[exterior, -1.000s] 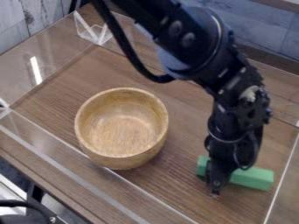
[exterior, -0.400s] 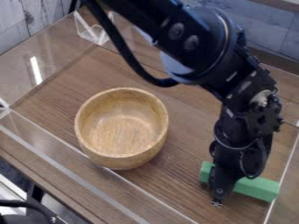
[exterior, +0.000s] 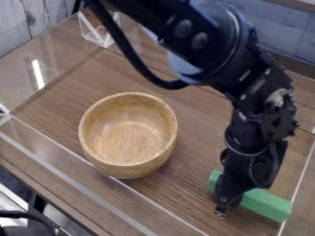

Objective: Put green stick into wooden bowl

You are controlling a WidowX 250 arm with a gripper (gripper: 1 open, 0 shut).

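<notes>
The wooden bowl (exterior: 120,164) stands empty on the table, left of centre. To its right lies the green stick (exterior: 270,204), close to the table's front right edge, its right end pointing toward the lower right. My gripper (exterior: 227,194) points straight down over the stick's left end. Its dark fingers are shut just in from that end, and its green tip shows to their left. The stick sits low, at or just above the table surface; I cannot tell which. A hand's width of bare wood separates the bowl from the stick.
A clear plastic wall (exterior: 74,175) runs along the table's front and left edges. A small clear plastic piece (exterior: 99,35) stands at the back left. The black arm (exterior: 197,46) reaches in from the top across the back right.
The gripper has rolled at the wrist and the green stick has turned with it, its free end swinging lower and to the right. The bowl has not moved.
</notes>
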